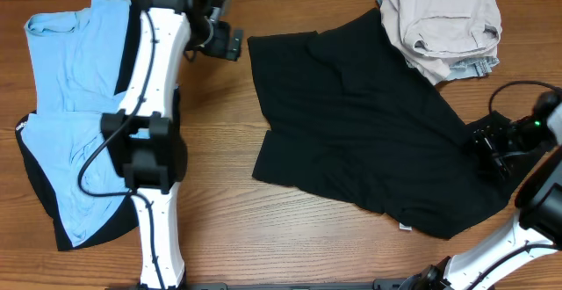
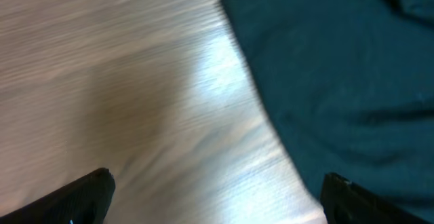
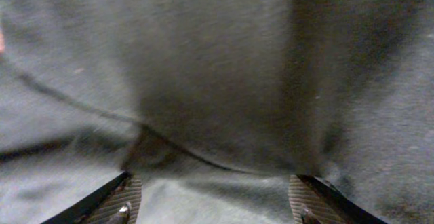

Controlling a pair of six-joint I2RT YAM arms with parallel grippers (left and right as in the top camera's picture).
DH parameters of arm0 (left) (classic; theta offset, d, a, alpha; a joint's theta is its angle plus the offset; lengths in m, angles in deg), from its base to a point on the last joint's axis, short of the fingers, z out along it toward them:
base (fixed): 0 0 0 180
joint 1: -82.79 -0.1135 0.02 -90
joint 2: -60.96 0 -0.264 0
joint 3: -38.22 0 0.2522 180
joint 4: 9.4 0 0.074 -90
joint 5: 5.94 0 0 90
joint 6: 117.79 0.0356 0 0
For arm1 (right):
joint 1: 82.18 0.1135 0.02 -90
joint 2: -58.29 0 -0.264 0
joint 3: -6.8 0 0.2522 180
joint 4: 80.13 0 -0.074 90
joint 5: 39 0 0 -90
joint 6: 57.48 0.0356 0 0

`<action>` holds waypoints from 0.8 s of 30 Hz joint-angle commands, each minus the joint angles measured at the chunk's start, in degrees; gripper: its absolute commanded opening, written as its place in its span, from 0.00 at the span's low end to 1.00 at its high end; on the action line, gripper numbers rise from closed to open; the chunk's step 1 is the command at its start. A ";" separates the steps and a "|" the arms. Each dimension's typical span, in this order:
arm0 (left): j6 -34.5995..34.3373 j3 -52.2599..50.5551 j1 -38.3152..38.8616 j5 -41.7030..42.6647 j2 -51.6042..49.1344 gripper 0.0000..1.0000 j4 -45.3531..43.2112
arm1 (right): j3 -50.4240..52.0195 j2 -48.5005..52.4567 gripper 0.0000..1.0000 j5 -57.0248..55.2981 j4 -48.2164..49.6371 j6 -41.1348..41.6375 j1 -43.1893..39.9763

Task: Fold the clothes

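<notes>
The right end effector (image 3: 213, 193) stands wide open, its fingers (image 3: 119, 200) spread over a creased patch of the black T-shirt (image 1: 351, 123). Nothing is pinched between them, though they may be touching the cloth. The left end effector (image 2: 217, 190) is likewise wide open and empty, above bare table (image 2: 135, 81) just beside the shirt's corner. The shirt lies spread across the table's middle. Light-blue T-shirts (image 1: 75, 70) lie at the left, and a beige garment (image 1: 443, 22) rests against the shirt's far right corner.
</notes>
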 commanded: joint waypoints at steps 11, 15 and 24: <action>2.08 -0.26 8.46 -0.28 -10.86 1.00 -14.36 | -2.36 -22.51 0.76 8.20 1.36 -5.66 3.56; -1.62 -0.26 9.31 -7.06 -11.91 1.00 -15.85 | -2.36 -26.91 0.76 8.17 1.25 -5.70 3.56; -8.72 -0.26 9.09 -12.11 -15.06 1.00 -17.35 | -2.29 -27.50 0.75 8.13 0.83 -6.19 3.85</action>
